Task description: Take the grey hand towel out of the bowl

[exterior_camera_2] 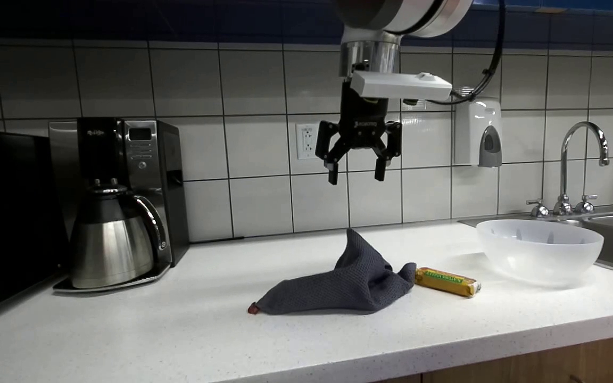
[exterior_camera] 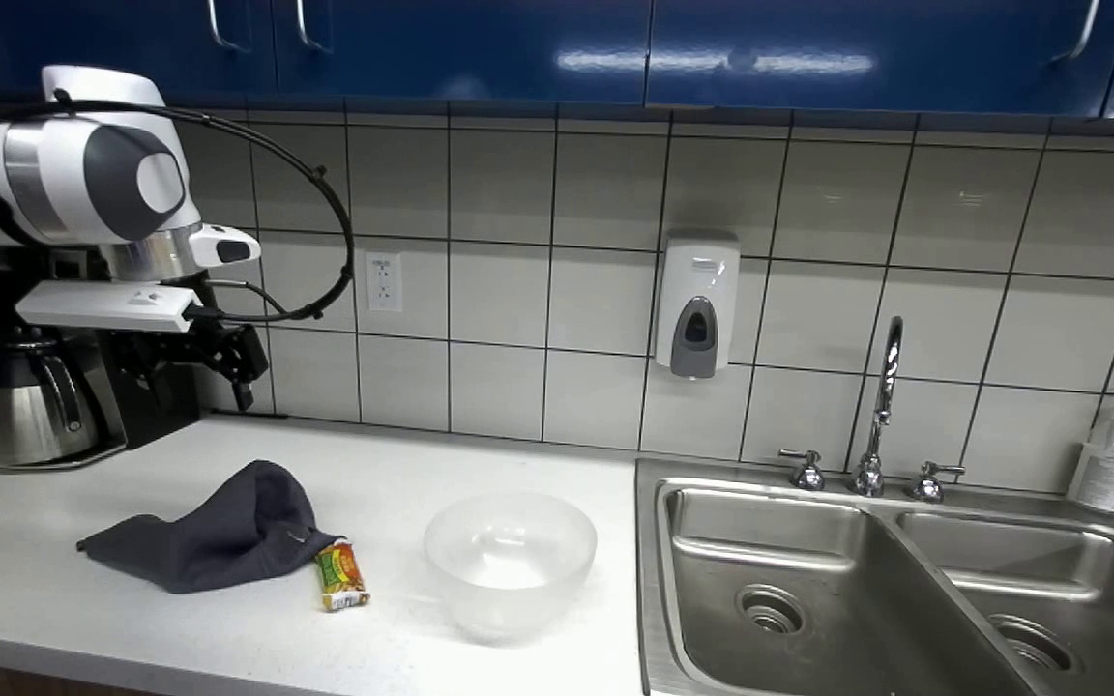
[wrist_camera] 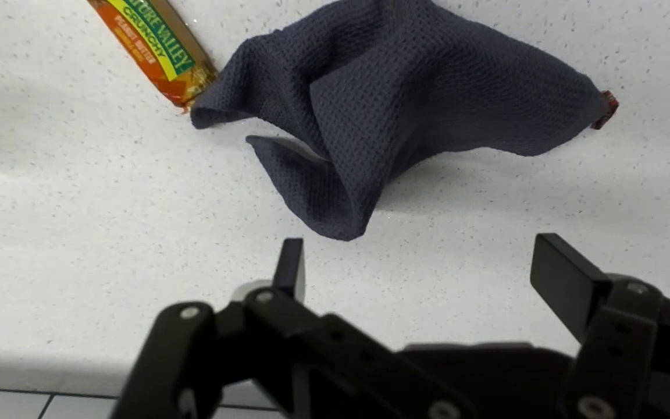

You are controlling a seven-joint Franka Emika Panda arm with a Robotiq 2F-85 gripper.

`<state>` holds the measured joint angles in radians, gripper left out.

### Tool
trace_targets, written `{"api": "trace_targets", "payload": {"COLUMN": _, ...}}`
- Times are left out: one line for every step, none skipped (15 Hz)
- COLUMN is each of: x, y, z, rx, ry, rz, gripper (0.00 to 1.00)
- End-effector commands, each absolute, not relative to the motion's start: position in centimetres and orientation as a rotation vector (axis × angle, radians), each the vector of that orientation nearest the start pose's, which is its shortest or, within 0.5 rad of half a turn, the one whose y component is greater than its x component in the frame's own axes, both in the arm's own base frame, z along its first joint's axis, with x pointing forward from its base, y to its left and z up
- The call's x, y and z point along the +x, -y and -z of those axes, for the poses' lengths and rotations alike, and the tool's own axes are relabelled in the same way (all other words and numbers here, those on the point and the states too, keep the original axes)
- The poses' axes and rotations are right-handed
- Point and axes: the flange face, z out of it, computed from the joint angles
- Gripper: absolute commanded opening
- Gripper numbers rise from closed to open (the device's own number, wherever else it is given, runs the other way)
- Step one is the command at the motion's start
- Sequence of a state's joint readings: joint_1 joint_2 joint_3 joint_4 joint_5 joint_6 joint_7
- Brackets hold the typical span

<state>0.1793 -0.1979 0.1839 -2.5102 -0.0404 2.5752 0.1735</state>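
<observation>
The dark grey towel [exterior_camera: 219, 541] lies crumpled on the white counter, outside the bowl, with a fold standing up in a peak. It also shows in an exterior view [exterior_camera_2: 338, 290] and in the wrist view [wrist_camera: 405, 87]. The translucent bowl [exterior_camera: 509, 614] stands apart from it, near the sink, with nothing seen inside; it also shows in an exterior view [exterior_camera_2: 540, 260]. My gripper [exterior_camera_2: 356, 174] is open and holds nothing, raised well above the counter and the towel. In the wrist view the gripper's fingertips [wrist_camera: 419, 267] are spread, with the towel ahead of them.
A snack bar [exterior_camera: 340, 575] touches the towel's edge on the bowl side. A small reddish piece [wrist_camera: 606, 109] shows at the towel's far end. A coffee maker with a steel carafe [exterior_camera_2: 112, 239] stands at the back. The sink [exterior_camera: 770, 561] lies beyond the bowl, under blue cabinets [exterior_camera: 460, 48].
</observation>
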Motion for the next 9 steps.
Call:
{"api": "trace_targets", "payload": {"x": 40.4, "y": -15.4, "z": -39.3, "rx": -3.149, "ry": 0.249, "rz": 0.457, "gripper": 1.00}}
{"api": "trace_targets", "payload": {"x": 40.0, "y": -14.9, "z": -39.4, "rx": -3.162, "ry": 0.229, "rz": 0.466, "gripper": 1.00}}
{"api": "trace_targets", "payload": {"x": 39.5, "y": -14.4, "z": -39.5, "rx": -3.173, "ry": 0.206, "rz": 0.470, "gripper": 1.00}}
{"api": "trace_targets", "payload": {"x": 39.1, "y": -13.9, "z": -39.6, "rx": -3.182, "ry": 0.180, "rz": 0.469, "gripper": 1.00}}
{"api": "trace_targets", "payload": {"x": 38.6, "y": -13.4, "z": -39.6, "rx": -3.193, "ry": 0.153, "rz": 0.470, "gripper": 1.00}}
{"api": "trace_targets", "payload": {"x": 38.2, "y": -12.9, "z": -39.7, "rx": -3.202, "ry": 0.134, "rz": 0.471, "gripper": 1.00}}
{"api": "trace_targets", "payload": {"x": 37.8, "y": -12.2, "z": -39.7, "rx": -3.213, "ry": 0.122, "rz": 0.479, "gripper": 1.00}}
{"api": "trace_targets", "payload": {"x": 37.5, "y": -11.5, "z": -39.6, "rx": -3.229, "ry": 0.085, "rz": 0.486, "gripper": 1.00}}
{"api": "trace_targets", "payload": {"x": 37.2, "y": -10.8, "z": -39.5, "rx": -3.230, "ry": 0.055, "rz": 0.485, "gripper": 1.00}}
